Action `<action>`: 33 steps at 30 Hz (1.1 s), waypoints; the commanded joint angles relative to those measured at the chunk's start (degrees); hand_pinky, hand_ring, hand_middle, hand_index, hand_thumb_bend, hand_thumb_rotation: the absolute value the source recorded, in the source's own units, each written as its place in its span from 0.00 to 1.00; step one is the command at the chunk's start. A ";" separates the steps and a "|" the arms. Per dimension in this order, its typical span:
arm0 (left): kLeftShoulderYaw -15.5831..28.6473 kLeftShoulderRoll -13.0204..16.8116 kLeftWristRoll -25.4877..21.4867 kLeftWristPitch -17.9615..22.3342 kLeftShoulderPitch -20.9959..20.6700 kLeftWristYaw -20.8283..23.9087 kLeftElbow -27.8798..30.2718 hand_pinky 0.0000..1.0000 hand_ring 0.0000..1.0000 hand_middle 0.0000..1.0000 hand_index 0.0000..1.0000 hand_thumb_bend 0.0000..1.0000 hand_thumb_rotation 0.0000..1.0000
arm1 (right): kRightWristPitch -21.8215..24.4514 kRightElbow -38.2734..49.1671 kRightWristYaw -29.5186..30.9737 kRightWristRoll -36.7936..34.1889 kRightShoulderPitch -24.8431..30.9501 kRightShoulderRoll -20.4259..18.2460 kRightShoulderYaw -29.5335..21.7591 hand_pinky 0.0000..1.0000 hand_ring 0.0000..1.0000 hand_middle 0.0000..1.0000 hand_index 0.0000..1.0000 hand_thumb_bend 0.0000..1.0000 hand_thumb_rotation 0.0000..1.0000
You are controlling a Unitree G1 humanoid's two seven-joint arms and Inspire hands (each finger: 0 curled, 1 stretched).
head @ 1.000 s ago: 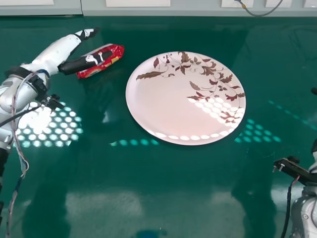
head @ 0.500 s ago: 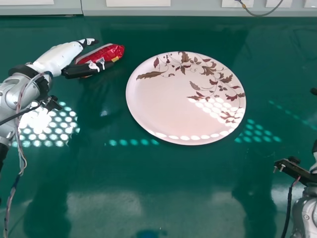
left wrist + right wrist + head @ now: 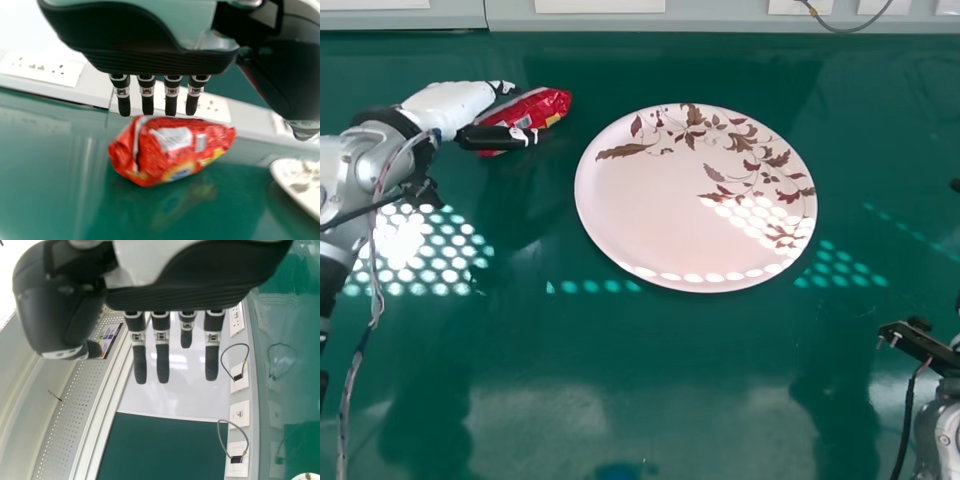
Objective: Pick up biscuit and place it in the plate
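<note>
The red biscuit packet (image 3: 548, 104) lies on the green table (image 3: 650, 370), at about eleven o'clock in the head view and ten o'clock from the plate. It is crumpled, with patches of white, yellow and blue on the side shown in the left wrist view.

The left hand (image 3: 445, 108) comes in from the packet's nine o'clock, open — fingers straight, thumb (image 3: 495, 138) held well apart from them. The packet sits between the two, and whether either touches it I can't tell. The thumb covers part of the packet's six-to-seven o'clock side, so it partly stands in the way there. Loose wires (image 3: 377, 290) hang from the left arm and trail toward seven o'clock.

Table lies between the packet and the big round plate (image 3: 660, 220), which is pale, with brown leaves running from its twelve o'clock round to its three. Spots of sunlight fall across its four o'clock side, and more lie on the table beneath the left arm.

The right hand (image 3: 955, 185) is at the head view's three o'clock edge, well apart from the plate — open too, its fingers straight in the right wrist view. A black bracket (image 3: 920, 341) juts from that arm at four o'clock. Along twelve o'clock runs a pale wall panel (image 3: 720, 21), with a thin cable (image 3: 840, 30) toward one o'clock.
</note>
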State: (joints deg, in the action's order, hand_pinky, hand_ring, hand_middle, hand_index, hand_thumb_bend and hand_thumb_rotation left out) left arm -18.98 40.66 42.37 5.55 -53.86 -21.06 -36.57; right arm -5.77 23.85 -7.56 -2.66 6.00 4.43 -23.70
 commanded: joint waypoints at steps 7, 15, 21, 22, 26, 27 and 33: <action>-10.28 -3.14 9.33 1.63 -12.17 -0.92 -13.98 0.77 0.87 0.89 0.93 1.00 0.48 | 0.32 1.61 -0.22 0.39 1.48 0.67 -1.16 0.60 0.70 0.72 0.73 0.53 0.25; -15.76 -7.89 12.48 2.67 -19.53 3.21 -28.42 0.58 0.65 0.69 0.60 0.61 0.05 | 1.35 3.42 -1.12 1.07 2.91 -0.02 -1.42 0.61 0.71 0.74 0.73 0.55 0.29; -20.99 -9.49 15.46 5.11 -21.18 9.85 -34.55 0.50 0.59 0.62 0.49 0.50 0.04 | 2.48 5.26 -2.88 2.52 3.54 -0.82 -1.27 0.60 0.69 0.73 0.72 0.56 0.31; -21.56 -9.78 15.62 5.17 -21.40 10.19 -35.14 0.51 0.60 0.62 0.49 0.50 0.04 | 2.89 5.73 -3.13 2.63 3.61 -1.04 -1.15 0.60 0.69 0.73 0.71 0.56 0.31; -23.00 -10.43 15.66 5.51 -22.00 11.01 -36.51 0.52 0.62 0.64 0.49 0.50 0.04 | 3.18 6.40 -3.19 2.64 4.00 -1.18 -0.99 0.59 0.69 0.74 0.72 0.54 0.32; -23.19 -10.43 15.59 5.69 -22.10 11.16 -36.66 0.52 0.62 0.64 0.49 0.50 0.04 | 3.01 6.39 -3.12 2.32 4.05 -1.22 -1.03 0.59 0.69 0.74 0.72 0.54 0.32; -23.03 -9.98 14.49 7.01 -22.23 12.21 -36.33 0.50 0.58 0.60 0.48 0.51 0.03 | 2.47 6.19 -2.52 1.58 4.35 -1.01 -1.27 0.59 0.69 0.73 0.72 0.53 0.30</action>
State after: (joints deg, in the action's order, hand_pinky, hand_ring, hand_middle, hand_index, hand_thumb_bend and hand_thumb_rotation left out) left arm -41.36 30.90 57.12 11.42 -76.91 -8.64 -72.29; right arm -2.76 29.71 -10.07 -0.56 9.75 3.50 -24.57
